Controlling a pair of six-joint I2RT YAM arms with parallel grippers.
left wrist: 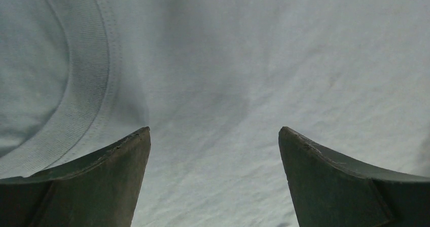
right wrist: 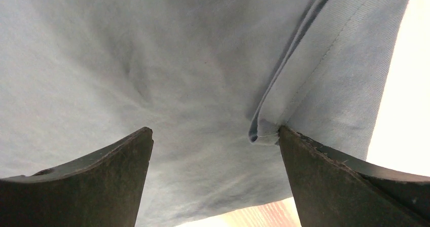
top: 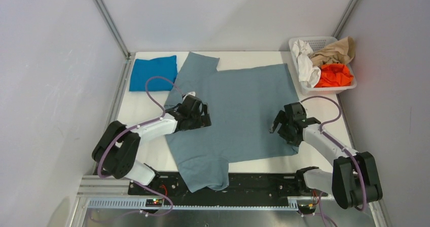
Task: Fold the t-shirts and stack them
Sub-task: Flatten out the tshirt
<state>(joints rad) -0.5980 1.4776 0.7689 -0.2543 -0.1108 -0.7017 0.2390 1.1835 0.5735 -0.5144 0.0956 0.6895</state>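
Observation:
A large grey-blue t-shirt (top: 243, 105) lies spread flat across the middle of the table, one sleeve at the back left, the other hanging over the near edge. A brighter blue t-shirt (top: 152, 73) lies folded at the back left. My left gripper (top: 199, 115) stands open over the shirt's left side by the collar; the ribbed collar (left wrist: 83, 85) shows in the left wrist view, with only cloth (left wrist: 218, 110) between the fingers. My right gripper (top: 282, 127) is open over the shirt's right hem, where a folded-over hem edge (right wrist: 266, 128) touches the right fingertip (right wrist: 304, 151).
A white basket (top: 349, 87) at the back right holds white, tan and orange clothes. White walls and metal frame posts (top: 109, 22) close in the table on three sides. Bare white tabletop (top: 139, 108) shows left of the grey-blue shirt.

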